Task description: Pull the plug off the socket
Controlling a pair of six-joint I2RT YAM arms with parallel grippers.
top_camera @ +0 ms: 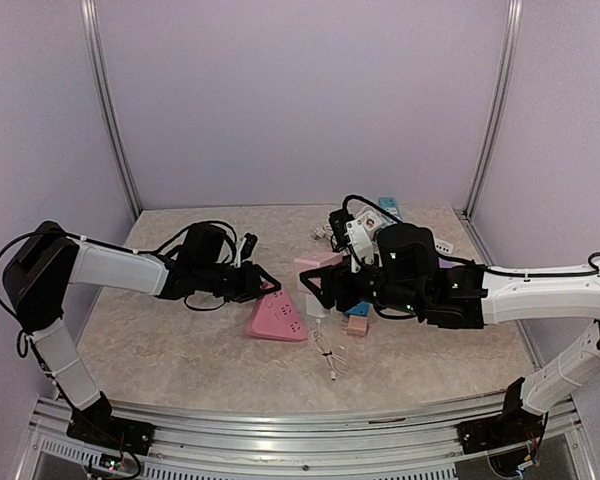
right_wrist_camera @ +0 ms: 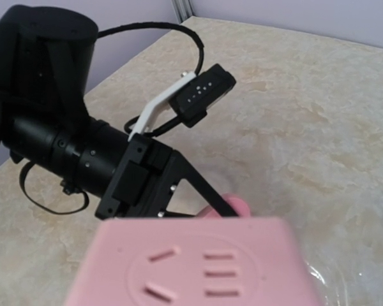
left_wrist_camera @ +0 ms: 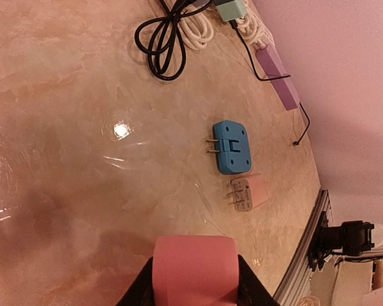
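Left gripper (top_camera: 268, 283) is clamped on the upper end of the pink socket strip (top_camera: 277, 320), centre of the top view. In the left wrist view a rounded pink edge is pinched between the two black fingers (left_wrist_camera: 139, 292) at bottom centre. The strip is rested on the table (top_camera: 180, 340), its other end toward the bottom of frame.

Right gripper (top_camera: 317, 287) is placed just right of the strip. In the right wrist view its fingers are hidden by a pink socket block (right_wrist_camera: 191, 261) across the bottom of frame, socket face to the camera. They are gripping the block.

White plug (top_camera: 319, 306) is seen just right of the strip. Whether it is seated in a socket cannot be told. A thin white cable (top_camera: 330, 362) is looped just below it.

Blue adapter (left_wrist_camera: 232, 148) and small pink adapter (left_wrist_camera: 249, 192) are laid side by side right of centre in the left wrist view, prongs to the left.
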